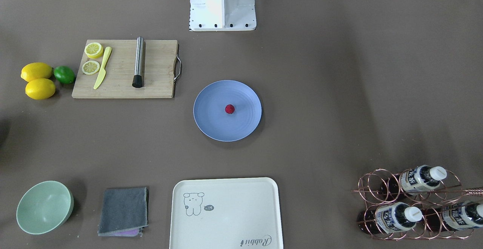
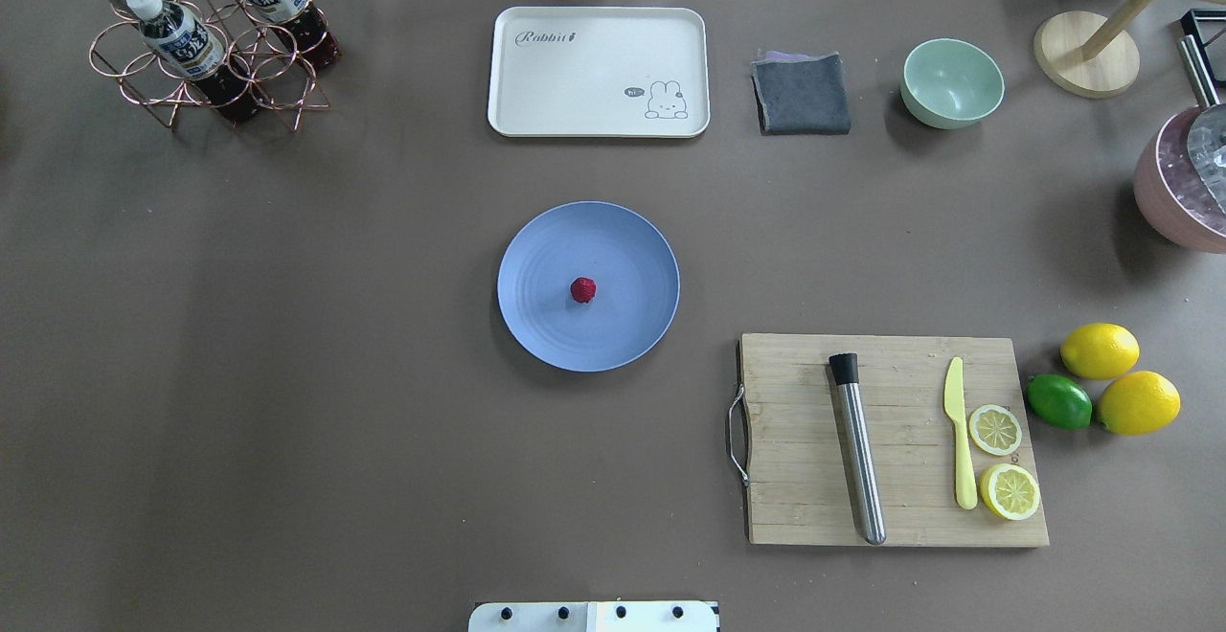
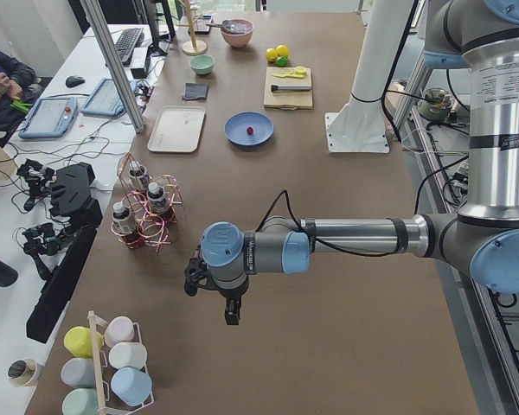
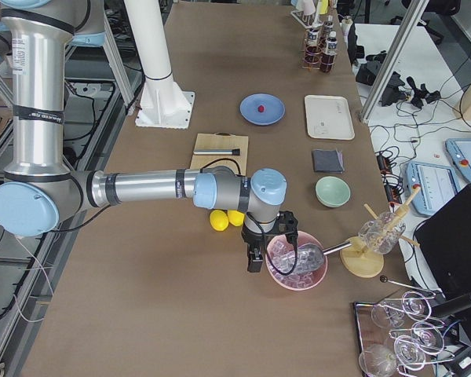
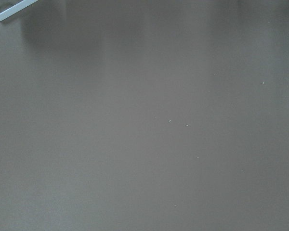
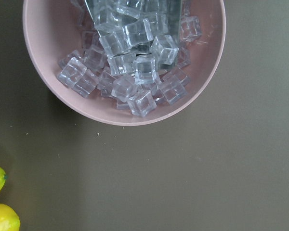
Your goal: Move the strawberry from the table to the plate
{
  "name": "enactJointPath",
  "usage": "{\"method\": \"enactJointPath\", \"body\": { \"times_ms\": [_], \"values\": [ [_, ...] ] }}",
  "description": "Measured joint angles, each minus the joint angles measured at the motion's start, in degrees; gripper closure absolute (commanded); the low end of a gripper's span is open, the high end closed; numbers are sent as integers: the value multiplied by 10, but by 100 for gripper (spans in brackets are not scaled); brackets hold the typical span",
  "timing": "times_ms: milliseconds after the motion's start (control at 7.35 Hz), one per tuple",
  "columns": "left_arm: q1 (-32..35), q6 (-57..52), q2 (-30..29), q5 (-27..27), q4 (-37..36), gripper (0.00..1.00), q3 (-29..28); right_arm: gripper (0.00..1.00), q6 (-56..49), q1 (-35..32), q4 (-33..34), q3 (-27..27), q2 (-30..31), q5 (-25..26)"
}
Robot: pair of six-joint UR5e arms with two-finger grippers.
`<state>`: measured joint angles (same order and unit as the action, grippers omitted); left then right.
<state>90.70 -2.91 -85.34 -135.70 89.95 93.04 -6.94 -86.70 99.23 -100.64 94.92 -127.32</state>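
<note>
Jaws on the left gripper point(image 3: 213, 298) and right gripper point(image 4: 268, 250) show only from the side cameras, so I cannot tell whether they are spread or pressed together; both hang near opposite ends of the desk point(image 1: 339, 90), well apart from the plate point(image 1: 211, 126). The strawberry point(image 1: 229, 109) lies at the plate's middle, so the placing looks done and, as I judge it, the next move calls for no grasp, only keeping clear. The berry looks near-round, with no long axis or pointed end that I can make out.

1. Overhead and front-facing cameras look steeply down from opposite sides; both centre the plate point(image 2: 536, 326).
2. Side cameras look along the table point(image 3: 346, 346) from either end.
3. Wrist cameras face down, close.
</note>
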Motion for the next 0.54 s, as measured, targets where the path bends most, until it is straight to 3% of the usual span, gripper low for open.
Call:
{"method": "enactJointPath", "body": {
  "times_ms": [544],
  "values": [
    [0, 0, 0, 0, 1, 2, 1, 0, 0, 0, 0, -1, 1, -5]
  ]
}}
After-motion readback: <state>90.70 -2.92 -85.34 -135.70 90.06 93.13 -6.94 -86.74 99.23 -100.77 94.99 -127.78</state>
